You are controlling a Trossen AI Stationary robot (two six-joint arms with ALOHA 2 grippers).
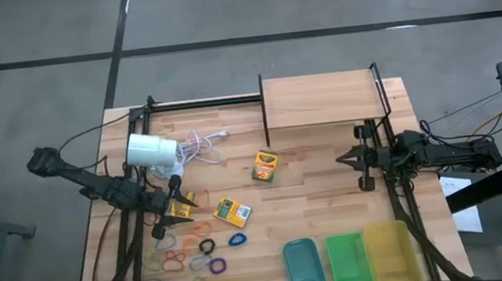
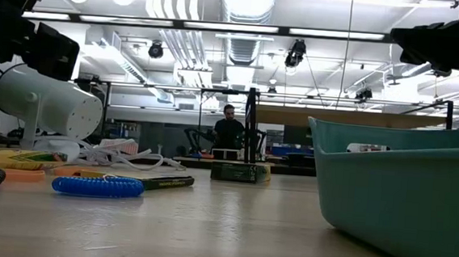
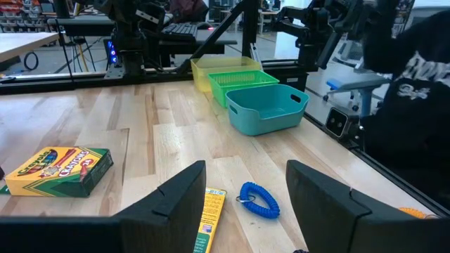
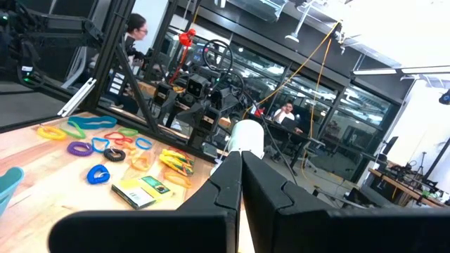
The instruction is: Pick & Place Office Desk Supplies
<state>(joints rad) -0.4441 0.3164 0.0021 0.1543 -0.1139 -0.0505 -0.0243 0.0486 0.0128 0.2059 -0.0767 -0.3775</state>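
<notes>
L gripper [image 1: 173,214]: well above the table's left side, by the lamp; fingers [image 3: 176,204] spread, nothing between them. A crayon box lies under/just in front of it.
R gripper [image 1: 345,159]: waits at right side below the wooden shelf [image 1: 322,100]; fingers pressed together, empty.
Crayon boxes: 3 small yellow-and-green boxes. One [image 1: 265,165] mid-table, well apart from the rest; one [image 1: 232,212] flat, just right of L gripper; one [image 1: 181,207] at L gripper's tip.
Loops [image 1: 189,264]: thin coloured rings, orange, blue, purple, black, green, scattered front-left of table. Blue coil [image 3: 259,199] sits ahead of the L fingers.
Trays: teal [image 1: 303,266], green [image 1: 348,259], yellow [image 1: 390,253], side by side at front edge, right of centre.
Lamp [image 1: 151,151]: white cylinder on its side, cord curled beside it.
</notes>
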